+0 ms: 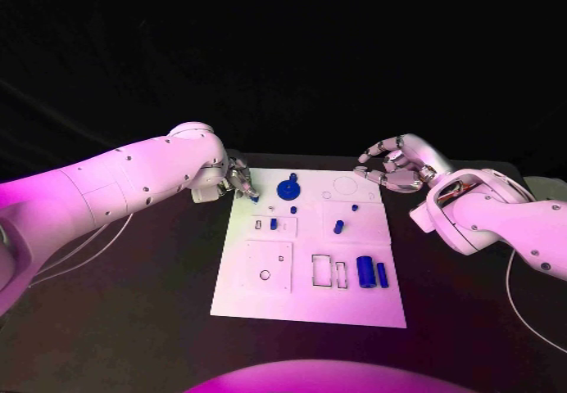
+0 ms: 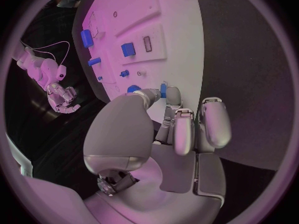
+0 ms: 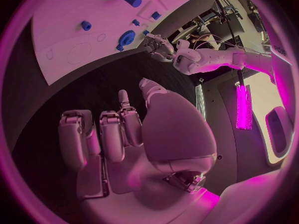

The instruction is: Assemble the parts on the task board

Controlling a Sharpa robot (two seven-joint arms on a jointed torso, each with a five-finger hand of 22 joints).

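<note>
Black table (image 1: 142, 303) under my view; my left hand (image 1: 237, 182) pinches a small blue part (image 2: 163, 90) at the task board's (image 1: 310, 303) far-left edge. On the board's far right, my right hand (image 1: 396, 164) hovers, fingers curled, holding nothing.

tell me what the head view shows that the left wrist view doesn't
Head view alone: the whole task board with its near edge, the two blue cylinders lying side by side near the empty rectangular slots, and the back of the left hand at the board's far left corner.

Left wrist view alone: the left hand's palm side up close, with a small blue part pinched at its fingertips by the board's edge.

Both: the board, the blue gear, small blue parts standing in it, and the right hand, curled and holding nothing, off the board.
</note>
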